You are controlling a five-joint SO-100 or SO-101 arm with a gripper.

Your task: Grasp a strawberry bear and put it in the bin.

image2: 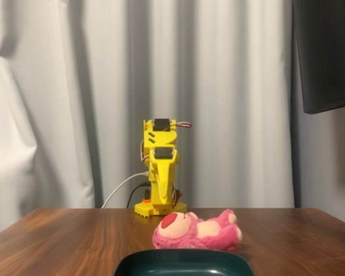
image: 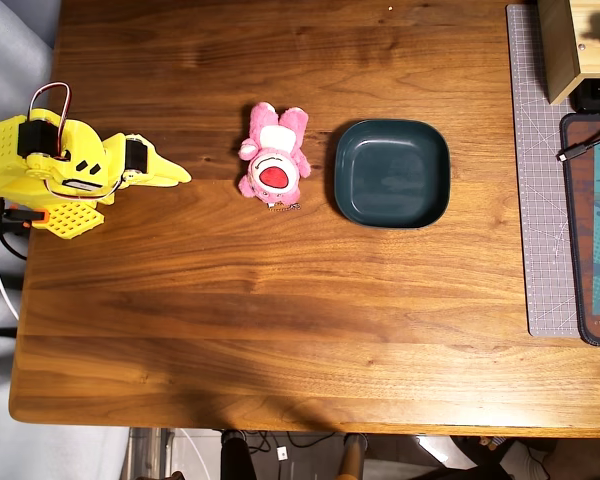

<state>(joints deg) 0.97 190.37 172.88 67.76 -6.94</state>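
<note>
The pink strawberry bear [image: 272,152] lies on its back on the wooden table, its white-and-red patch facing up, just left of the dark teal bin [image: 391,172] in the overhead view. In the fixed view the bear [image2: 198,231] lies behind the bin's near rim [image2: 183,260]. The bin holds nothing. My yellow gripper [image: 178,177] is folded back at the table's left side, shut and empty, well left of the bear. In the fixed view the arm stands at the far end and its gripper [image2: 163,198] points down toward the camera.
A grey cutting mat [image: 539,170] runs along the table's right edge, with a wooden box [image: 572,45], a dark mouse pad [image: 592,230] and a cable on it. White curtains [image2: 103,86] hang behind the table. The arm's base [image: 55,215] sits at the left edge.
</note>
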